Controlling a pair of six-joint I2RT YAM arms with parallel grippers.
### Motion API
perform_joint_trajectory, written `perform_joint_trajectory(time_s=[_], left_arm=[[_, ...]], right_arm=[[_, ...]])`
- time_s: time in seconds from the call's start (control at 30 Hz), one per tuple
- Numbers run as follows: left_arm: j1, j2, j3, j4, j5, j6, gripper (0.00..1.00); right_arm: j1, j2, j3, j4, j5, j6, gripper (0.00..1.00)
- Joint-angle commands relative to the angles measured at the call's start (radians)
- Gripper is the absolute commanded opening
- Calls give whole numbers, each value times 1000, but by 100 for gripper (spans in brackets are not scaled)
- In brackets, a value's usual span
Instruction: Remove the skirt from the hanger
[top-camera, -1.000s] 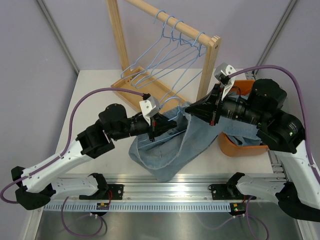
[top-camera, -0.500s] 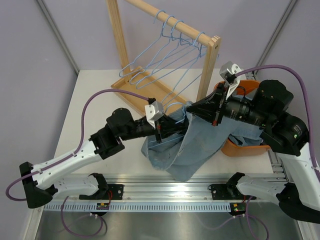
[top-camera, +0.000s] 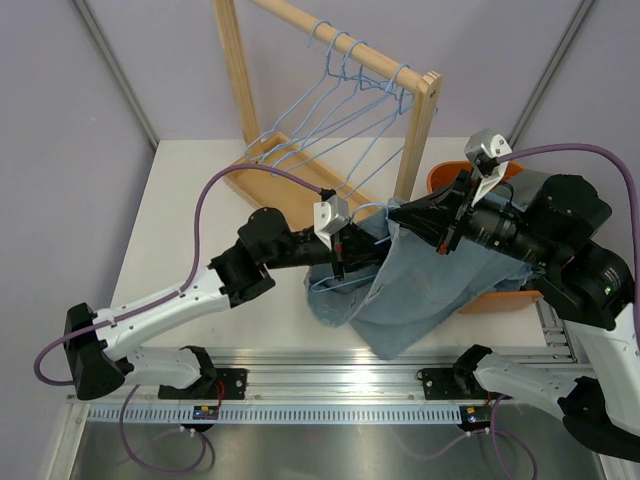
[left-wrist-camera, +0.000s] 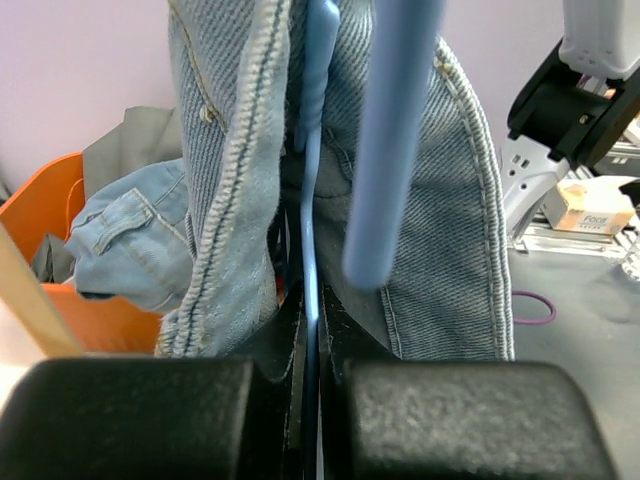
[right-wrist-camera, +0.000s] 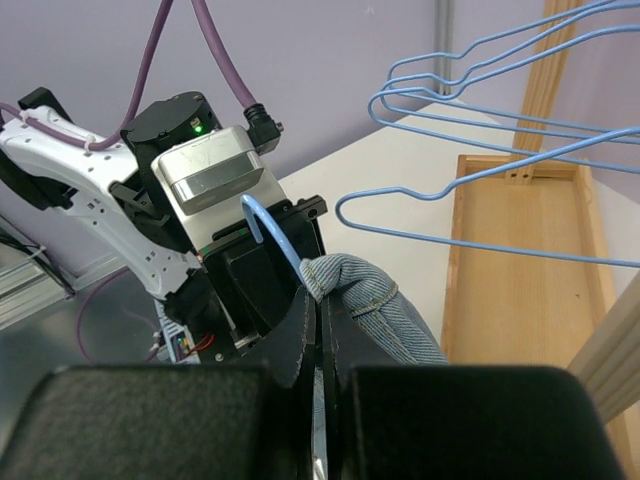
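The denim skirt (top-camera: 420, 290) hangs between the two grippers, above the table's near right part. My right gripper (top-camera: 397, 214) is shut on the skirt's waistband (right-wrist-camera: 350, 280). My left gripper (top-camera: 350, 262) faces it from the left and is shut on the thin wire of the blue hanger (left-wrist-camera: 309, 250). The hanger's wire (top-camera: 338, 284) shows below the left gripper, and its hook (right-wrist-camera: 270, 230) sticks up beside the pinched waistband. In the left wrist view the skirt (left-wrist-camera: 445, 220) drapes on both sides of the wire, right in front of the left gripper (left-wrist-camera: 310, 292). The right gripper (right-wrist-camera: 322, 300) nearly touches the left gripper's body.
A wooden rack (top-camera: 418, 140) with several blue hangers (top-camera: 340, 110) stands at the back middle, its base tray (right-wrist-camera: 520, 260) on the table. An orange bin (top-camera: 447, 178) holding other clothes (left-wrist-camera: 130, 240) sits at the right, under the right arm.
Both arms have carried the skirt and hanger to the right, toward the orange bin. The skirt's hem has shifted right across the table.
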Motion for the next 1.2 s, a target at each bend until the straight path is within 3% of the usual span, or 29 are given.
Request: perform_joint_trajectory(time_s=[0.0, 0.2, 0.7, 1.17], left_arm=[[-18, 19, 88, 123, 40, -6, 0], [-21, 11, 155, 42, 23, 38, 0], [-21, -130, 136, -166, -65, 68, 0], [-9, -371, 80, -616, -244, 205, 0]], right_arm=[[-4, -6, -18, 69, -2, -43, 0], [-7, -66, -153, 47, -18, -66, 0], [-154, -83, -214, -7, 11, -156, 0], [-231, -87, -228, -52, 12, -234, 0]])
